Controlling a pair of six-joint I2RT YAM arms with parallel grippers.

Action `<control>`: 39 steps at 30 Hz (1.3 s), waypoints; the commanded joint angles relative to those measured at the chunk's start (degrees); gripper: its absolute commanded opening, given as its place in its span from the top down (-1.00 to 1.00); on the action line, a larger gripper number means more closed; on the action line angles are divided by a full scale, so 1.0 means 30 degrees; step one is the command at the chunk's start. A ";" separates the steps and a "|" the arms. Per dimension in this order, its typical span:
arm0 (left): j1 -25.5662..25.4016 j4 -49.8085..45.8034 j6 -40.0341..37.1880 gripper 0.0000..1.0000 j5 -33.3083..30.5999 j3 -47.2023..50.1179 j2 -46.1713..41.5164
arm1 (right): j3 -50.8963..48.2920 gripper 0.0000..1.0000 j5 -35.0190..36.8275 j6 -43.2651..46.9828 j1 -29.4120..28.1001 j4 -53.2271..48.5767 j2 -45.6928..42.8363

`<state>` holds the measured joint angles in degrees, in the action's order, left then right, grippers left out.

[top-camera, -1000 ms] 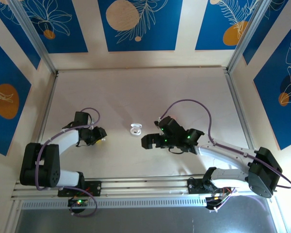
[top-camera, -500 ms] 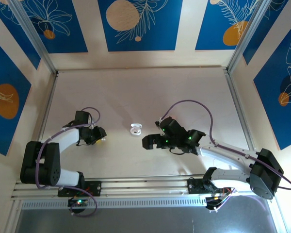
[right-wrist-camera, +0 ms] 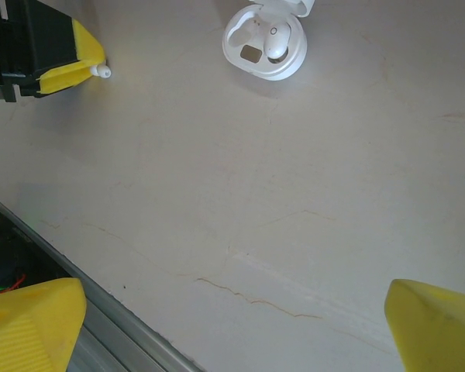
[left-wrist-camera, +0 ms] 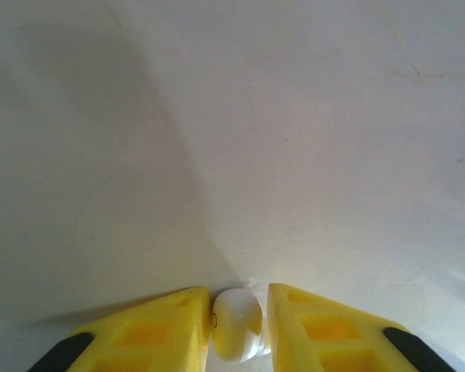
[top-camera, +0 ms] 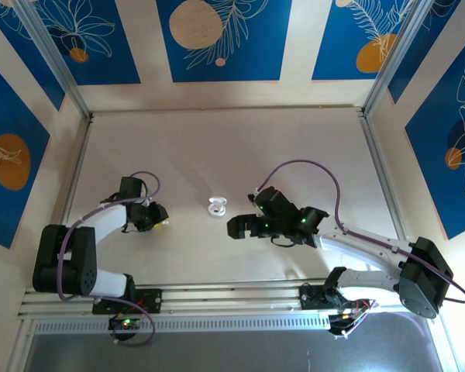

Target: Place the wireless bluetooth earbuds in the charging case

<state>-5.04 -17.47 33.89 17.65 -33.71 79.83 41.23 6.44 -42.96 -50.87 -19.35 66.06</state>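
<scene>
Left jaws: narrowed over the last second, now pinching the small white rounded plastic earbud (left-wrist-camera: 236, 335) on the table (left-wrist-camera: 294, 116), left side.
Right jaws: spread wide, empty.
Open white charging case (right-wrist-camera: 265, 40): table's middle, one socket free.
Meaning: earbud looks ready to lift.

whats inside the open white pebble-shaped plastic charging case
Inside the open white case, one white plastic earbud sits in one well; the other well is empty, showing a dark patch. The floor beneath the seated earbud is covered.
</scene>
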 commanded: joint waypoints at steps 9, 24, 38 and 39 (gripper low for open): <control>-0.0137 0.0446 -0.0339 0.63 0.0208 -0.0217 -0.0395 | 0.0029 -0.99 -0.0556 0.0107 0.0091 -0.0052 -0.0107; -0.1979 -0.2630 -0.0923 0.68 -0.2105 -0.1543 -0.3316 | 0.0602 -0.99 0.0224 0.0141 0.0164 -0.0509 0.0000; -1.1034 -0.6537 -0.1308 0.69 -1.1956 -0.6427 -0.2602 | -0.0971 -0.99 -0.0479 -0.0843 0.1842 -0.0344 -0.2330; -1.1687 -0.6567 -0.1473 0.69 -1.2641 -0.6866 -0.2076 | -0.1227 -0.99 -0.0519 -0.0951 0.2046 -0.0345 -0.2702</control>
<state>-36.01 -33.87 31.05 -10.50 -50.89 70.81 39.53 5.82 -44.31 -45.95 -20.12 60.47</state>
